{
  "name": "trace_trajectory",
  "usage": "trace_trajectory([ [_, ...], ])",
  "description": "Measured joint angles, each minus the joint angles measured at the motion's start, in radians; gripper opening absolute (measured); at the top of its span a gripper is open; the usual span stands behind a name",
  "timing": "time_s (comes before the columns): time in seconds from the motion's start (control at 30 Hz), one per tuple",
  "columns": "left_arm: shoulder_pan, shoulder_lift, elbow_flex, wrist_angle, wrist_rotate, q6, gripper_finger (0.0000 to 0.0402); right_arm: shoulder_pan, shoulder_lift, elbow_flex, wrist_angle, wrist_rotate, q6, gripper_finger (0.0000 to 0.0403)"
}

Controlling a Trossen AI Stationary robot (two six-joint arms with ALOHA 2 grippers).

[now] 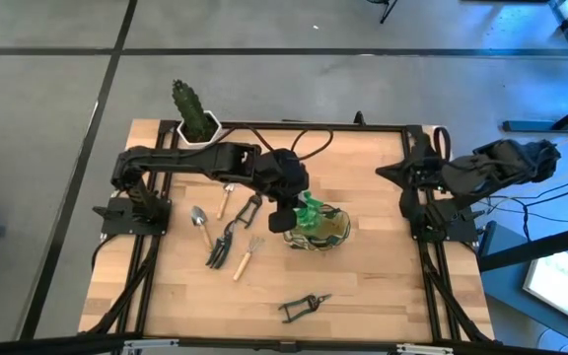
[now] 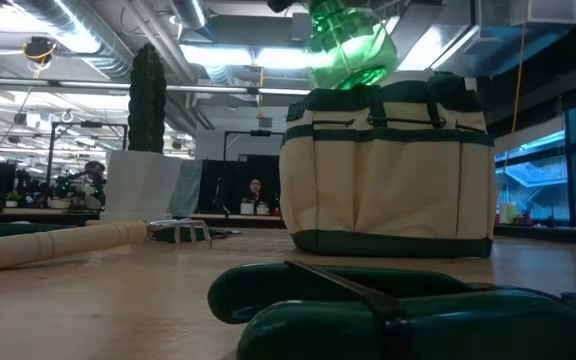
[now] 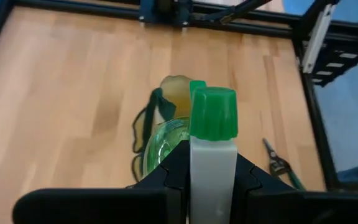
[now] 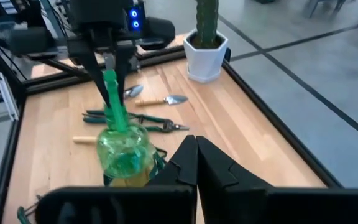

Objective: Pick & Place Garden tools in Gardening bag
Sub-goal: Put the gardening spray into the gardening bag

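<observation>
Nearest the front edge of the table (image 1: 383, 296) lie the black pruning shears (image 1: 304, 307), alone on open wood with bare board on every side; in the low view their dark handles fill the foreground. Farther in, left of centre, the wooden-handled fork (image 1: 246, 256), another pair of pruning shears, the silver trowel (image 1: 201, 223) and two more tools lie close together, some touching.

Just right of that cluster sits the gardening bag (image 1: 325, 231) — tan with olive-green trim and outer pockets, as the low view shows. The left gripper (image 4: 112, 66) is clamped on the neck of the green spray bottle (image 2: 348, 45), which hangs base-down over the bag's mouth, seemingly just clear of the rim. The left wrist view shows what the others miss — the bottle's white neck and green cap pinched between the fingers.

Beyond, at the back edge, stands a cactus (image 1: 193, 110) in a white pot. The right gripper (image 4: 196, 149), fingers pressed together and empty, waits at the right side.
</observation>
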Motion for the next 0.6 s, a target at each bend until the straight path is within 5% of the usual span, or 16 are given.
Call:
trace_trajectory([
  [0.6, 0.046, 0.002, -0.044, -0.003, 0.099, -0.064, 0.0042, 0.0, -0.044, -0.026, 0.112, -0.121, -0.046, 0.0],
])
